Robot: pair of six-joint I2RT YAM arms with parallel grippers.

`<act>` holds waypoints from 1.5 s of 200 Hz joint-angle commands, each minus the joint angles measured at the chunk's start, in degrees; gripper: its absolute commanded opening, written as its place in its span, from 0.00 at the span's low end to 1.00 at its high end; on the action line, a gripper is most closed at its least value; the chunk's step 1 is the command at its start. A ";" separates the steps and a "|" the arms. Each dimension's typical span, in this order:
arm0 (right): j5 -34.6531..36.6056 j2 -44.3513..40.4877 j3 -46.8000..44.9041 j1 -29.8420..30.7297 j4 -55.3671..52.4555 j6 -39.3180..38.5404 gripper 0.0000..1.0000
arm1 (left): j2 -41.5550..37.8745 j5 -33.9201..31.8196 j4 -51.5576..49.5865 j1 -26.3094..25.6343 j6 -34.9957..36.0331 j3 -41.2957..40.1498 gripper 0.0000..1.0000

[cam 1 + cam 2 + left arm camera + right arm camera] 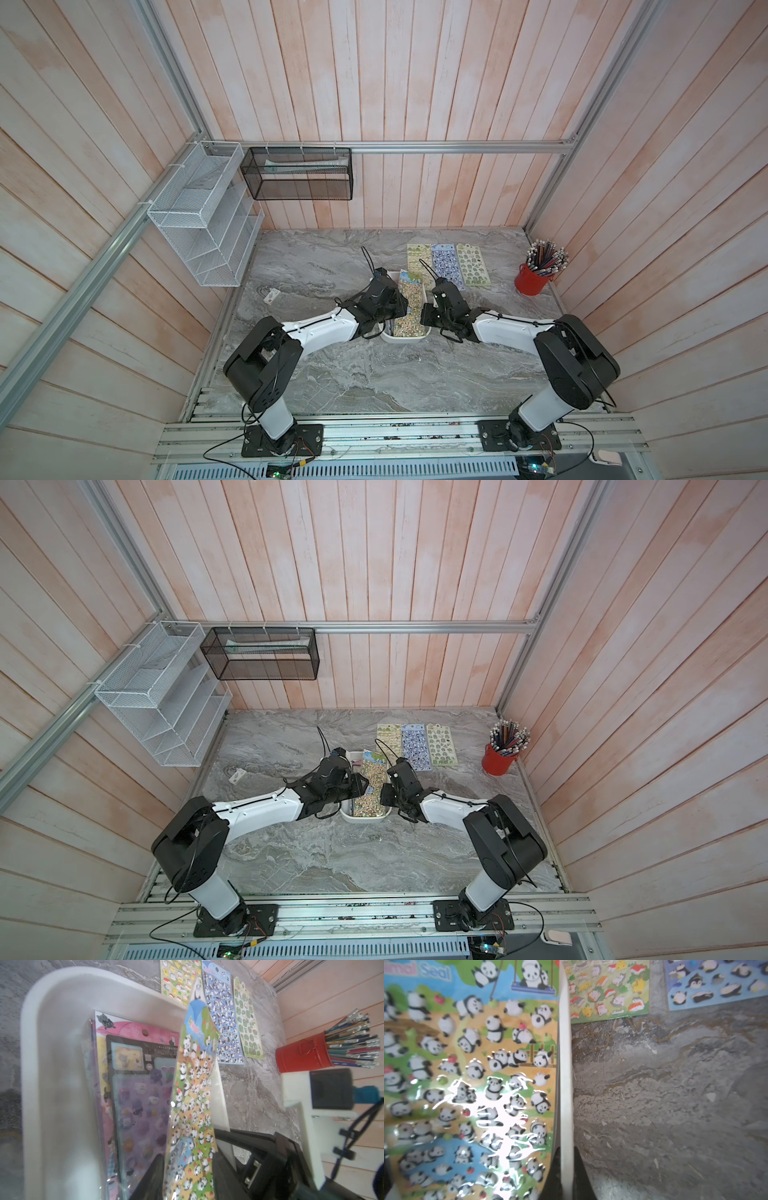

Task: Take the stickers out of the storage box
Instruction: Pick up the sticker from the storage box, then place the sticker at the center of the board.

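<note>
While inside left pincer (185,1185), panda stickers (193,1095) tilted.

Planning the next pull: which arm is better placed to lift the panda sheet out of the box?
Left. The left gripper straddles the panda sheet inside the storage box; the right gripper is shut on the box's wall, probably steadying it.
</note>
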 commanded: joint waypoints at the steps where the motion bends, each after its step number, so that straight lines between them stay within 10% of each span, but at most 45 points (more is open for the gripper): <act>1: -0.65 1.76 1.14 0.29 -0.17 -0.21 0.00 | -0.57 3.22 2.73 0.23 -0.51 -1.07 0.37; 79: -0.85 1.69 0.75 0.26 0.08 -0.04 0.00 | 1.41 1.70 0.04 1.79 0.51 -0.65 0.00; 157: -1.13 0.61 0.01 0.30 -0.49 -0.38 0.00 | -3.94 3.82 -2.72 6.80 4.78 2.15 0.00; 220: -1.77 -1.06 0.03 0.31 -2.59 -2.00 0.00 | -7.54 17.54 -3.90 16.44 11.47 9.71 0.00; 300: -2.89 -14.25 -1.10 -3.59 -11.91 -4.57 0.00 | 5.36 32.35 -2.13 29.91 18.57 19.30 0.00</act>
